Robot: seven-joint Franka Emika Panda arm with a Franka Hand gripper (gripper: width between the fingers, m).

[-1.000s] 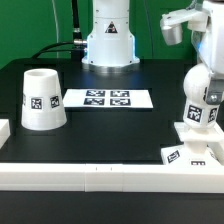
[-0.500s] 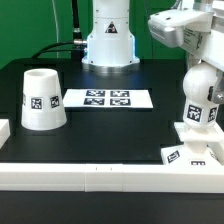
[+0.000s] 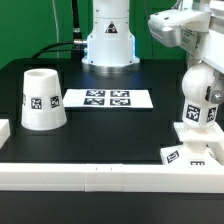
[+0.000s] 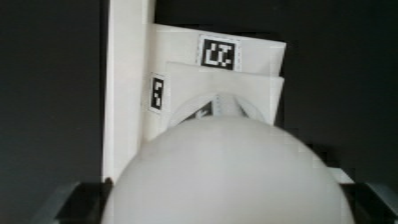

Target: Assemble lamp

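Observation:
The ball-shaped bulb [image 3: 200, 98] stands upright on the low square base [image 3: 192, 148] at the exterior view's right, next to the front rail. My gripper [image 3: 203, 52] is at the bulb's top, jaws closed on the bulb and holding it. In the wrist view the bulb [image 4: 222, 165] fills the near field between my dark fingertips [image 4: 80, 203], with the tagged base [image 4: 222, 60] beneath it. The tapered shade [image 3: 42, 98] stands mouth-down at the exterior view's left, apart from the other parts.
The marker board [image 3: 105, 99] lies flat in the middle. A long white rail [image 3: 110, 178] runs along the front edge and shows beside the base in the wrist view [image 4: 125, 80]. The arm's white pedestal [image 3: 108, 40] stands at the back.
One second ago my gripper was already over the bulb; it has turned a little and has held still for the last half second. The parts have not moved.

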